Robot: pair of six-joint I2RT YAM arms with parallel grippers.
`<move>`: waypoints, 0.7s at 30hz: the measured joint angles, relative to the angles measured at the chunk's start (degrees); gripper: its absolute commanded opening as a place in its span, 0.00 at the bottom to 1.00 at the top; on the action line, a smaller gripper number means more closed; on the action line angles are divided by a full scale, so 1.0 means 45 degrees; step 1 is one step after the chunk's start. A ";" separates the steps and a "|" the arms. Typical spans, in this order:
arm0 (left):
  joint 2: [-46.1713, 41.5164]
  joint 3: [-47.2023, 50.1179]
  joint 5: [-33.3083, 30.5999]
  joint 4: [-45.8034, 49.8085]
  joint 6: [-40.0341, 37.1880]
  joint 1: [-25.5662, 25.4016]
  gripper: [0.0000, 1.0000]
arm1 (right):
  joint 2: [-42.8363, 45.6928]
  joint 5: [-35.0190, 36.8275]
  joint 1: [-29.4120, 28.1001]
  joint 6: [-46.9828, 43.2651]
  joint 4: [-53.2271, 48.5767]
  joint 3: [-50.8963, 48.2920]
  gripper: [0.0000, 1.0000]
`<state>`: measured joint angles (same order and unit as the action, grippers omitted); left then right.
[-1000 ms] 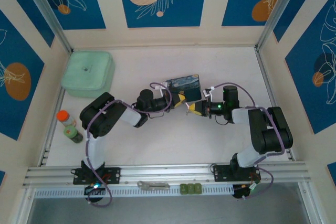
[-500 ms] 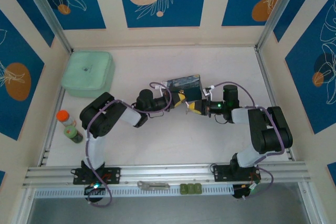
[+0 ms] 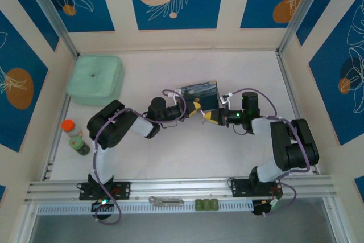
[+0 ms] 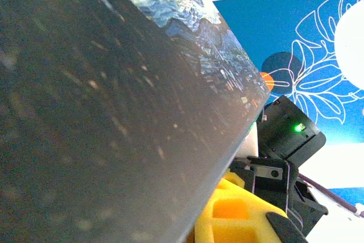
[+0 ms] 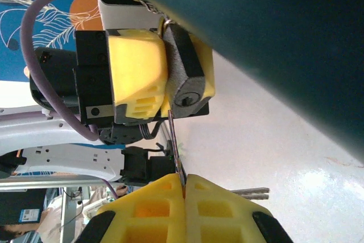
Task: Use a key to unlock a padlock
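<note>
**Q.** Where do the lock and key stand at this moment?

**A.** Right wrist view: the padlock, dark-bodied with its keyed face toward the camera, is clamped between the yellow fingers of the left pincer. It is held off the worktop, just in front of the painted tin. The right pincer has its fingers pressed together on the key, whose thin blade rises from between them toward the lock.

**Q.** Is the key seated?

**A.** It appears not. The blade's tip reaches the lower edge of the lock body beside the keyhole, near the seam between the body and the yellow pad — not inside the hole itself.

**Q.** What, then, is done and what is left?

**A.** Judged from this arrangement, both items are in hand and have been brought tip-to-face in mid-air, so the approach is largely complete. Left to do: shift the tip across to the keyhole, push the blade in, turn it, and free the shackle. Whether the shackle is closed cannot be told, since the tin's edge covers that end. The fine alignment looks like the hard part.
</note>
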<state>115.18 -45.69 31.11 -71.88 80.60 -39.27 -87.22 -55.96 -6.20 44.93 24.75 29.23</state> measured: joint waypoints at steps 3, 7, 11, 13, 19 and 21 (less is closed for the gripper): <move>0.0000 0.0000 -0.0019 -0.0053 0.0034 0.0000 0.00 | -0.0073 0.0015 0.0000 -0.0087 -0.0092 0.0000 0.00; 0.0000 0.0000 -0.0015 -0.0073 0.0034 0.0000 0.00 | -0.0073 0.0015 0.0000 -0.0083 -0.0078 0.0000 0.00; 0.0000 0.0015 -0.0019 -0.0112 0.0034 -0.0005 0.00 | -0.0073 0.0019 -0.0015 -0.0083 -0.0073 0.0000 0.00; 0.0000 0.0053 -0.0019 -0.0185 0.0039 -0.0005 0.00 | -0.0073 0.0063 -0.0015 -0.0083 -0.0063 0.0000 0.00; 0.0000 0.0112 -0.0058 -0.0287 0.0039 -0.0117 0.00 | -0.0359 0.0102 -0.0015 0.0452 0.0831 0.0000 0.00; 0.0000 0.0141 -0.0141 -0.0321 0.0039 -0.0136 0.00 | -0.0491 0.0087 -0.0049 0.0690 0.1127 0.0000 0.00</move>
<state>115.18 -45.06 30.48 -73.32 80.77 -39.88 -89.43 -55.57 -6.42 48.03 29.82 29.23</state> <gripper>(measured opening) 0.102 0.051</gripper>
